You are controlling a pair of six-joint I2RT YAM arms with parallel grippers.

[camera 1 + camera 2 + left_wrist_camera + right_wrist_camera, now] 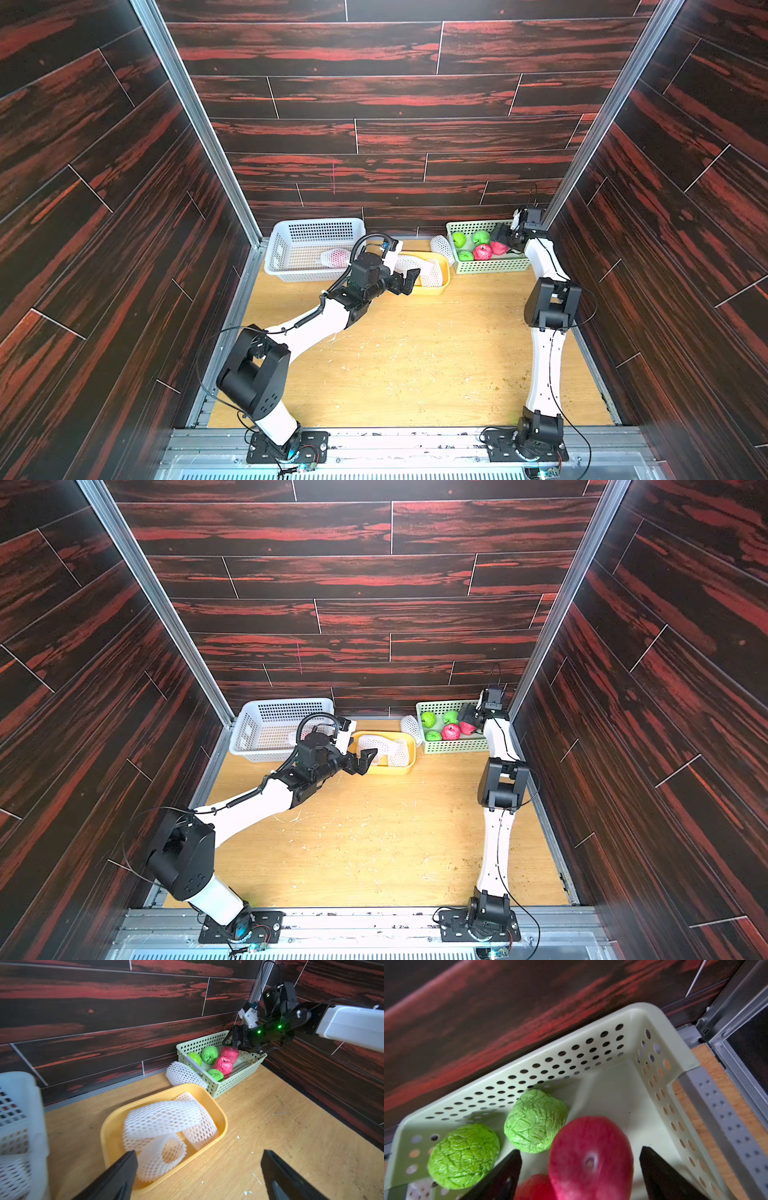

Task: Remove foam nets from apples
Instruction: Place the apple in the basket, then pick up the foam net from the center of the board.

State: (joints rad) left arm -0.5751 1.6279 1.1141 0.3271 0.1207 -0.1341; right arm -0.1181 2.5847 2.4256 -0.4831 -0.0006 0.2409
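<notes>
Pale wood tabletop [415, 365], flecked with foam crumbs, lies bare between your two arm bases. Past it, your left gripper [409, 278] hangs with jaws wide and nothing in them, at the near edge of the yellow tray [113, 1140], where several shed foam nets [164, 1118] lie heaped. Farther back, beside the tray, the white basket [316, 232] holds one netted apple [337, 257], pale pink through its mesh, and by the look of it the last one left to strip. Your left arm's own wrist partly hides it in both top views. One stray net [182, 1074] lies on the tabletop, touching the green basket [490, 266] and outside the tray; it likely needs tidying. In that basket, five bare apples [223, 1065] rest, three green and two red. Your right gripper [580, 1150] stands above them with jaws spread; a red apple [591, 1178] sits between them with clear gaps on both sides, so it looks let go. The corner walls crowd that arm closely.
</notes>
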